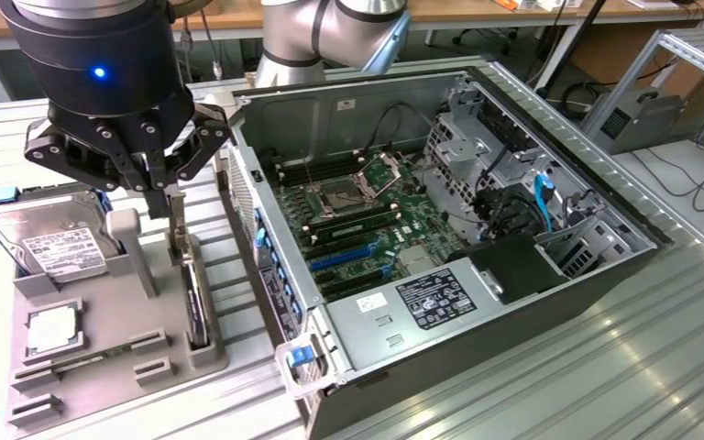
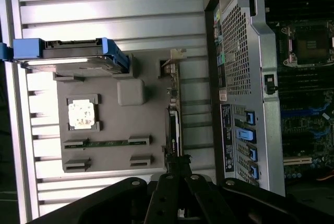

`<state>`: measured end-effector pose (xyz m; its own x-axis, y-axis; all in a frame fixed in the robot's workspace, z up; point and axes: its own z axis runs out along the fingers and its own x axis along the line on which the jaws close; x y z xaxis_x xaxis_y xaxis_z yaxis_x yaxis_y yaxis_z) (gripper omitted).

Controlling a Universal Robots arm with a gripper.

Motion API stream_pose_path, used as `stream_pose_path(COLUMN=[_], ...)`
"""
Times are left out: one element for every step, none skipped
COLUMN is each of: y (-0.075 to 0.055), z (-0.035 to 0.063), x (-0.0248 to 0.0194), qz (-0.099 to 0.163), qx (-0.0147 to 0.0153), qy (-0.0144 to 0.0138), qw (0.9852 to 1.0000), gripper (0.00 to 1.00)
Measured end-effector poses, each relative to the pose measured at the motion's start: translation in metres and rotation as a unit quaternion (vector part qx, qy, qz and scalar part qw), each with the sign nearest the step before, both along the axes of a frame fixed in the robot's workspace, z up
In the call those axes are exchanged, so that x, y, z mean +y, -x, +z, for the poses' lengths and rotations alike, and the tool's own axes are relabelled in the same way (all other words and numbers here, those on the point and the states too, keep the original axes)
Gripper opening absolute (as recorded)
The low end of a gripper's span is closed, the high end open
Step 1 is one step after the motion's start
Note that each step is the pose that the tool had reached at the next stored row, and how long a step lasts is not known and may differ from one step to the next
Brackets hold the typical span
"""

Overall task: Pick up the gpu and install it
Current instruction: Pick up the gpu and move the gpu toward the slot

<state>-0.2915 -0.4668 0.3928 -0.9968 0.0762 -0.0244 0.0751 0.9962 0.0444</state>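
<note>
The step in hand is the pick-up. The gripper (image 1: 166,203) has its two fingers pressed together just above the top edge of the gpu (image 1: 194,310), so it is not holding the card. The gpu stands on its thin edge in a slot of the gray tray (image 1: 107,376), on the side of the tray next to the computer case (image 1: 487,266). It has not left the slot yet. The hard drive (image 1: 52,240) sits on the tray's other side. I think the card must come straight up out of the tray with no tipping, or it may jam. The exterior view shows the inside of the case beside the tray, with blue slots (image 1: 335,259) on the board. The wrist view looks down along the card's thin edge and shows the fingers lined up right over it.
</note>
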Motion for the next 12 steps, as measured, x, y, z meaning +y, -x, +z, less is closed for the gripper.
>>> stream_pose_path(y=[0.0000,0.0000,0.0000,0.0000,0.0000,0.0000,0.0000,0.0000,0.0000,0.0000,0.0000,0.0000], z=[0.0000,0.0000,0.0000,0.0000,0.0000,0.0000,0.0000,0.0000,0.0000,0.0000,0.0000,0.0000], x=[0.0000,0.0000,0.0000,0.0000,0.0000,0.0000,0.0000,0.0000,0.0000,0.0000,0.0000,0.0000], qz=[0.000,0.000,0.000,0.000,0.000,0.000,0.000,0.000,0.000,0.000,0.000,0.000], qx=[0.0000,0.0000,0.0000,0.0000,0.0000,0.0000,0.0000,0.0000,0.0000,0.0000,0.0000,0.0000], qy=[0.0000,0.0000,0.0000,0.0000,0.0000,0.0000,0.0000,0.0000,0.0000,0.0000,0.0000,0.0000], qw=[1.0000,1.0000,1.0000,1.0000,1.0000,1.0000,1.0000,1.0000,1.0000,1.0000,1.0000,1.0000], gripper=[0.11,0.11,0.11,0.11,0.11,0.17,0.23,0.23,0.29,0.36,0.42,0.42])
